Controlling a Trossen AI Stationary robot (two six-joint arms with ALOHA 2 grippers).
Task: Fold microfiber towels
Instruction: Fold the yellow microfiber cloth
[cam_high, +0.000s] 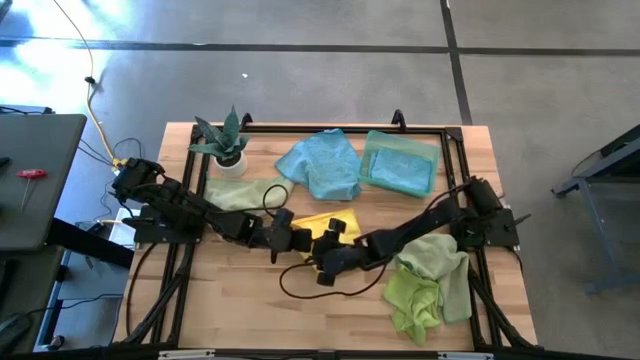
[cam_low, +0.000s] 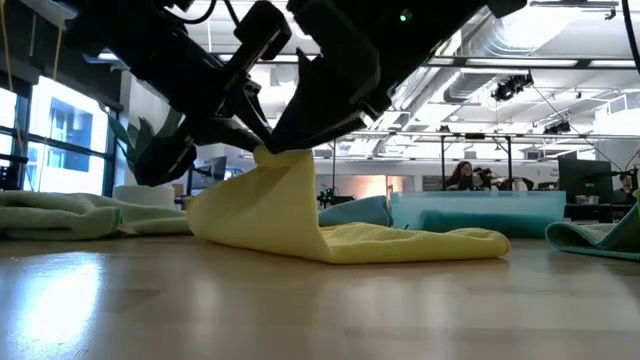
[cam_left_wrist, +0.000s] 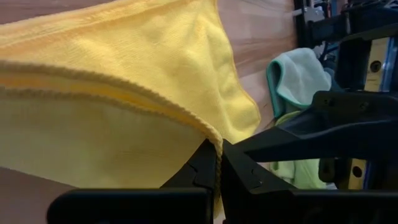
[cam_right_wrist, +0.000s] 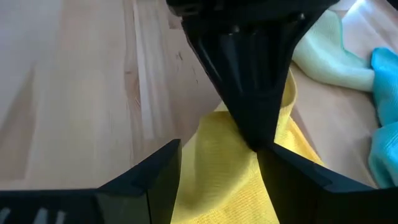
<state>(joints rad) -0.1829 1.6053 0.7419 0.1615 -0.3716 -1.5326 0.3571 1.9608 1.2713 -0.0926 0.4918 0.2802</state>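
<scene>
Midway: left gripper (cam_left_wrist: 217, 163) fingers clamped on lifted yellow towel (cam_low: 300, 210) edge; right gripper (cam_right_wrist: 217, 163) fingers apart alongside. Mint towel (cam_high: 400, 163) folded flat; blue towel (cam_high: 320, 165), green towels (cam_high: 430, 280) unfolded on tabletop (cam_high: 250, 300).

A: The yellow towel (cam_left_wrist: 124, 74) looks like soft, matt microfiber cloth with a stitched, ribbed hem.

B: And the table (cam_low: 300, 310) is pale wood planks, smooth, with a slight sheen.

Left end effector (cam_left_wrist: 217, 171) pinched closed; right end effector (cam_right_wrist: 217, 180) spread, facing it.
</scene>
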